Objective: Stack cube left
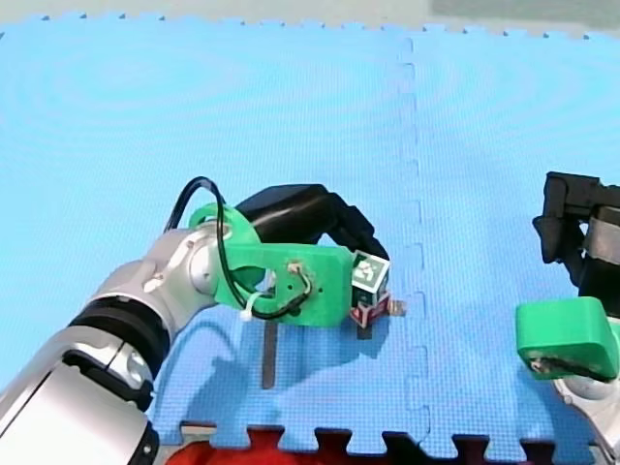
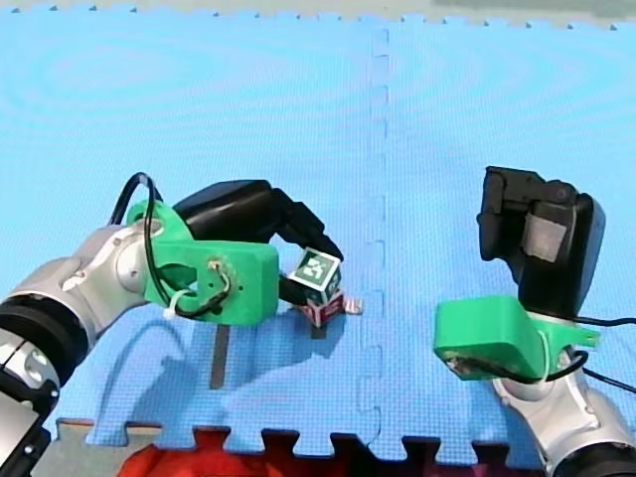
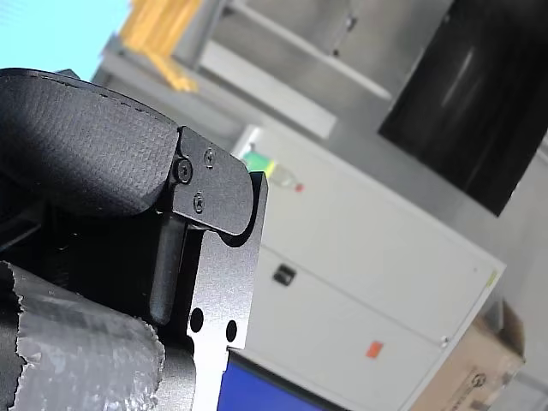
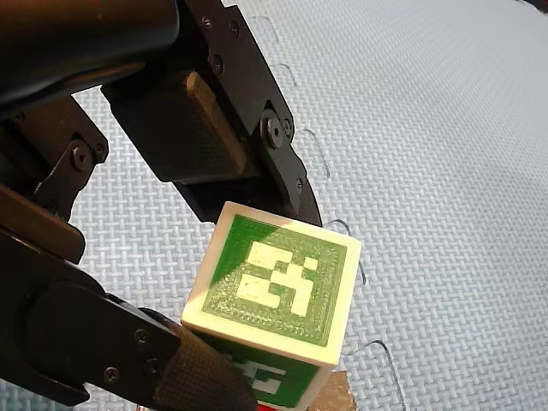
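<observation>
Green cube [image 2: 316,270] with a white-patterned top is gripped by the left hand [image 2: 248,214] and stands on a red cube [image 2: 320,309], at about 6 o'clock from the middle of the blue foam mat [image 2: 298,99]. Whether its underside fully rests on the red one or is a hair above it is hard to judge from the head views; they look to be touching.

Nearest of all, a red patch [image 2: 179,459] shows past the mat's toothed near edge, at 7 o'clock from the cubes. Just beyond it a grey strip [image 2: 219,356] lies flat on the mat, under the left forearm. The left arm comes in from 8 o'clock with a green wrist mount [image 2: 214,273] and a looped black cable, and its black fingers close around the green cube from 10 o'clock. In the second wrist view one dark pad [image 4: 193,128] presses a side of the cube while another finger bears on the opposite lower edge. A small brownish tab [image 2: 355,305] lies on the mat just beside the red cube, at its 3 o'clock.

Well apart, at 3 o'clock, the right hand [image 2: 537,243] is held up over the mat with nothing in it — clenched or released, I cannot tell
</observation>
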Controlling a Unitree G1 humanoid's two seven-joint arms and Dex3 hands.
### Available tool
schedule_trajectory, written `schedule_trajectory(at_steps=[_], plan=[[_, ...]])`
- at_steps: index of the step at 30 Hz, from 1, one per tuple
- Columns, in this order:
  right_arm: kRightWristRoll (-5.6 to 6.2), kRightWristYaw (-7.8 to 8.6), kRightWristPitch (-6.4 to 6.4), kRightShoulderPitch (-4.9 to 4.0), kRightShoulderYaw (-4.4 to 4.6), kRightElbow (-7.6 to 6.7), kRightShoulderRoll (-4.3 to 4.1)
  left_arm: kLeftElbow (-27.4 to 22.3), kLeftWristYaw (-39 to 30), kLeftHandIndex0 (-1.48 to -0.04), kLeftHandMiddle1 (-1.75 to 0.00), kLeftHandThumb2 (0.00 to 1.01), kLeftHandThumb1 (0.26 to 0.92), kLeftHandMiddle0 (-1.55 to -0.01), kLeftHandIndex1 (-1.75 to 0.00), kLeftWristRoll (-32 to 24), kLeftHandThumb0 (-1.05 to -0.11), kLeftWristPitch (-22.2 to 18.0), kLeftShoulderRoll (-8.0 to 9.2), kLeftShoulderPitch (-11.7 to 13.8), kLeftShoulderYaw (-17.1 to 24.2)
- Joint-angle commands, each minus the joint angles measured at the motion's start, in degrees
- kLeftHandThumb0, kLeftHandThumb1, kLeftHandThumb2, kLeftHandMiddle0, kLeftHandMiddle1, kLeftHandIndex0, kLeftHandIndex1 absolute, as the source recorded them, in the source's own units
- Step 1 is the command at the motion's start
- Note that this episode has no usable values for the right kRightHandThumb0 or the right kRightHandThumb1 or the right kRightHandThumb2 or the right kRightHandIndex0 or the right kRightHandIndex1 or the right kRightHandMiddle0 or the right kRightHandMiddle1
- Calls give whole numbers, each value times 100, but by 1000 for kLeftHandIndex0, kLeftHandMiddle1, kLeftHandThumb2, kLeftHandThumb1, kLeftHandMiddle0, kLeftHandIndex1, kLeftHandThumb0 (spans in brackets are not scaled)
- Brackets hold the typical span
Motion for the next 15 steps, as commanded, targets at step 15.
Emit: schedule_trajectory(at_steps=[15], plan=[[-37, -104, 18, -51, 17, 111, 38, 77, 166, -1268, -1746, 2, 829, -926, 0, 99, -452, -9, 34, 40, -67]])
